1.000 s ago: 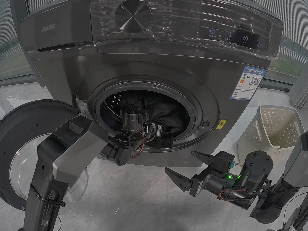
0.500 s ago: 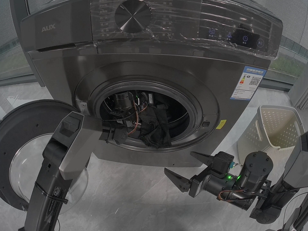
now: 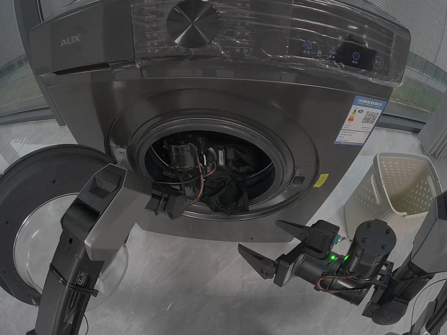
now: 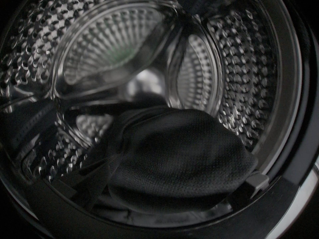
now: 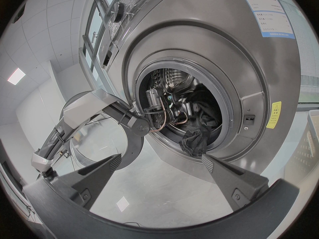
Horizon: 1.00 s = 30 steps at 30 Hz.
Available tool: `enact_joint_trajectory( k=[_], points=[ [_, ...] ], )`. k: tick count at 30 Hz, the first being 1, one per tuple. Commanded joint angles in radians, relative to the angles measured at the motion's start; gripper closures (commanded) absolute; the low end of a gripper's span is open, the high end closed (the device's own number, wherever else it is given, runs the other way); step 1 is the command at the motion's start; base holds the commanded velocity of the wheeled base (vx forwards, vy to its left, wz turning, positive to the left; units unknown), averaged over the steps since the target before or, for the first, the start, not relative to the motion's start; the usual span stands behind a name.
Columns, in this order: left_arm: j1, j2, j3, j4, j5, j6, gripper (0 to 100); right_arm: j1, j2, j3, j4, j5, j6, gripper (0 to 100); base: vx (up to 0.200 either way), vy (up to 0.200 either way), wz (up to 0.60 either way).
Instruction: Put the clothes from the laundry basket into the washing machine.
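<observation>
— How did the jaws stand?

— The right gripper hung low before the washer, its jaws wide apart and holding nothing. The left gripper was inside the drum. It gripped nothing.

— And the clothes?

— A black garment lay in the drum, one fold draped over the door lip. The basket stood to the right. Loading looked nearly done; next, that fold likely needed pushing inside.

Left arm ends inside the washing machine drum, its far end masked by wrist and cabling. Black garment blurred at close range, apparently mesh; lower folds lost in shadow. Laundry basket partly covered by right arm; its floor hidden.
</observation>
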<state>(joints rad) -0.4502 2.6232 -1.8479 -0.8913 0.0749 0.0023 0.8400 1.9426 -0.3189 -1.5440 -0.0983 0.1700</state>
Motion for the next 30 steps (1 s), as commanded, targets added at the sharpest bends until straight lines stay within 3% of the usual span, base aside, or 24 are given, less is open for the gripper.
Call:
enact_joint_trajectory(
  k=[1,13,19,20,30],
  points=[
    [-0.054,-0.146,0.280,0.003,-0.064,0.013,0,0.001,-0.001,0.000,-0.001,0.000,-0.001,0,0.000,0.000,0.00],
    [-0.077,-0.106,0.354,-0.009,-0.092,0.015,0,0.001,-0.001,-0.002,-0.001,0.000,-0.001,0,0.000,0.000,0.00],
    [-0.073,-0.066,0.357,-0.018,-0.093,0.036,0,0.001,-0.001,-0.002,-0.001,0.000,-0.001,0,0.000,0.000,0.00],
    [-0.073,-0.060,0.357,-0.020,-0.093,0.036,100,0.001,-0.001,-0.002,-0.001,0.000,-0.001,0,0.000,0.000,0.00],
    [-0.073,-0.043,0.334,-0.046,-0.093,0.031,100,0.001,-0.001,-0.006,-0.001,0.000,-0.001,0,0.000,0.000,0.00]
  ],
)
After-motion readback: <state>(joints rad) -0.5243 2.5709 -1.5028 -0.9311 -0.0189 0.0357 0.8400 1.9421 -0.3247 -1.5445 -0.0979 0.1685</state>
